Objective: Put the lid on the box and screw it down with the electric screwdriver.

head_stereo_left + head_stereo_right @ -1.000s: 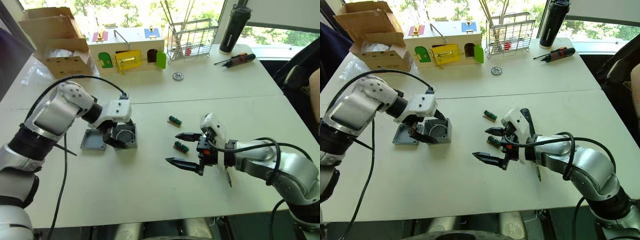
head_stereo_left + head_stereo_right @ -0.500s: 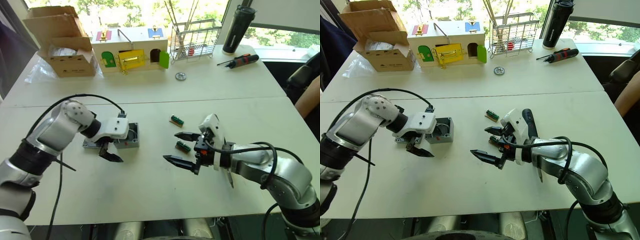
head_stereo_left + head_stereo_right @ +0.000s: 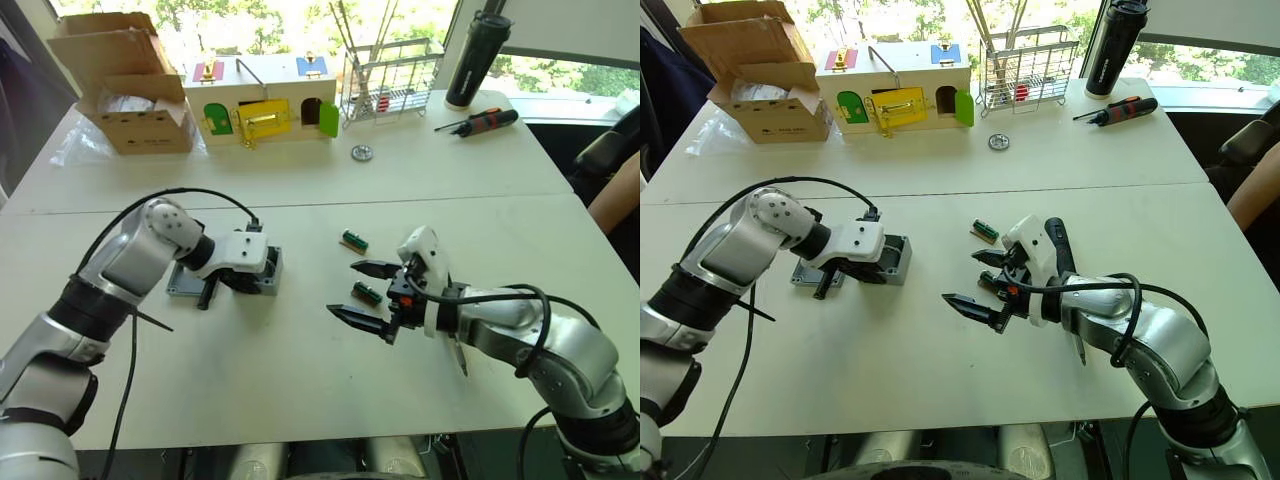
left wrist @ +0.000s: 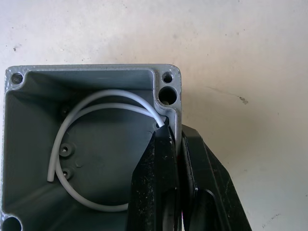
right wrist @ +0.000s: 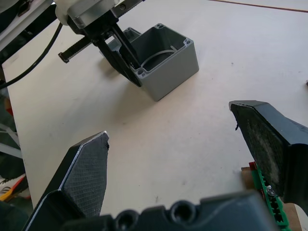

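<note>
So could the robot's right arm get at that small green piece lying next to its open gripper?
Probably yes: the right gripper hangs open right over the green piece, with only bare table around it and nothing lying between them.

No text, brand, number or sign can be read on anything in the pictures. The cardboard carton, standing far beyond the left pincer at the back of the table, carries a small dark print on its front side, but the letters are too small to make out. The grey box, which this pincer grips by one wall, shows no label inside or on its rim.
</note>
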You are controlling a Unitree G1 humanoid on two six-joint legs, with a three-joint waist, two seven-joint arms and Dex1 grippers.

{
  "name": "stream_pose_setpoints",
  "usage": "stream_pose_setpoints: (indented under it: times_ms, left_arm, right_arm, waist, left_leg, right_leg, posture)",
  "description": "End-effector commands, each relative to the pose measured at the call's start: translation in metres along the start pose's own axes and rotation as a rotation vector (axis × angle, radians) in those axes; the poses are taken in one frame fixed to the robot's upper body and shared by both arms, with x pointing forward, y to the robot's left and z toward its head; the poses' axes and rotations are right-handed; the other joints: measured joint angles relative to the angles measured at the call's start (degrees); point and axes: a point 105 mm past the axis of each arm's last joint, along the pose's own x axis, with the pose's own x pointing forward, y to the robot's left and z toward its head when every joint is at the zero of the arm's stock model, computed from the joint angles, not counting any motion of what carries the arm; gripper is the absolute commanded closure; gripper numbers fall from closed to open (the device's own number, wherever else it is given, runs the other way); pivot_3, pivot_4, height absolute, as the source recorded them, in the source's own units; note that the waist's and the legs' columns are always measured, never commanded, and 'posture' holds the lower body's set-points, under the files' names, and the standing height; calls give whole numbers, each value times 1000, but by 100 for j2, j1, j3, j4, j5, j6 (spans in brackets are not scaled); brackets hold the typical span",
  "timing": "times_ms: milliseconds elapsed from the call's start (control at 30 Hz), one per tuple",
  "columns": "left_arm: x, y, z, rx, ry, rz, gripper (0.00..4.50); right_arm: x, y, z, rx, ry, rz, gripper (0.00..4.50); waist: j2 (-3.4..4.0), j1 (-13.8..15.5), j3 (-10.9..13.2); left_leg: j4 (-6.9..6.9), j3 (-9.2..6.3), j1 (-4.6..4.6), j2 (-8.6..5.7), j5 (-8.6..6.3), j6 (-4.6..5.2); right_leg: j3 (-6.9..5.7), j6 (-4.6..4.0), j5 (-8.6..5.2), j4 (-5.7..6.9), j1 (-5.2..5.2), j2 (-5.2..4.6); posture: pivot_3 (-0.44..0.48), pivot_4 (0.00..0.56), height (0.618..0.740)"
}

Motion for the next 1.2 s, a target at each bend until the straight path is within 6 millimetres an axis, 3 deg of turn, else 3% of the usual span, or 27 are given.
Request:
stream_pose_setpoints:
  times_ms: [33, 200, 300, 667, 767, 867, 900, 1133, 1200]
  left_arm:
    - [-8, 10, 21, 131, -64, -6, 4487]
    - [-13, 20, 40, 313, -103, -89, 4487]
    - [-5, 24, 44, 393, -101, -142, 4487]
    - [7, 22, 33, 535, -21, -265, 4487]
    - [7, 23, 32, 521, -29, -268, 3518]
    - [3, 24, 37, 486, -75, -240, 2103]
    - [-3, 24, 37, 460, -80, -228, 1574]
    - [-76, 19, 41, 174, -171, -63, 1574]
    - [-109, 26, 32, -39, -234, 94, 1574]
  right_arm:
    - [-6, 6, 5, -9, -30, 13, 0]
    - [-14, 16, -2, 0, 7, 57, 0]
    - [-15, 14, -3, -1, 12, 28, 0]
    - [-17, 14, -9, 29, 0, -52, 0]
    - [-16, 15, -9, 33, 0, -54, 0]
    - [-16, 14, -9, 31, 5, -48, 0]
    - [-16, 14, -10, 28, 10, -42, 0]
    - [-22, 17, -7, -4, 29, 16, 0]
    - [-20, 17, 8, -19, -15, 69, 0]
  waist:
    - [0, 11, 0]
    - [-1, -6, 1]
    - [0, -26, 0]
    - [-2, -22, 0]
    - [-2, -34, 0]
    - [-2, -41, 0]
    - [-2, -48, 0]
    - [-1, -193, 0]
    - [0, -199, 0]
  left_leg:
    - [2, -2, 0, 0, 0, 0]
    - [35, -13, -33, -2, -1, 2]
    - [41, -13, -33, -3, -2, 3]
    - [54, -14, -35, -10, -5, 8]
    - [56, -13, -34, -11, -5, 8]
    - [56, -14, -34, -10, -5, 9]
    - [56, -13, -34, -10, -5, 9]
    - [50, -21, -34, -6, -7, 11]
    - [52, -23, -33, -6, -7, 12]
  right_leg:
    - [-1, 0, 0, 2, 0, 0]
    - [-16, 0, 0, 5, -12, 1]
    - [-17, 0, 0, 8, -10, 0]
    - [-14, 1, 0, 55, -25, -3]
    - [-14, 1, 0, 55, -24, -2]
    - [-14, 2, -1, 57, -25, -1]
    - [-14, 3, -1, 58, -25, -1]
    - [-13, 4, -2, 69, -33, 4]
    - [-14, 5, -3, 69, -30, 5]
  posture:
    - [0, 150, 740]
    - [0, 150, 740]
    - [0, 150, 740]
    - [0, 150, 740]
    - [0, 150, 740]
    - [0, 150, 740]
    - [0, 150, 740]
    - [0, 150, 740]
    - [0, 150, 740]
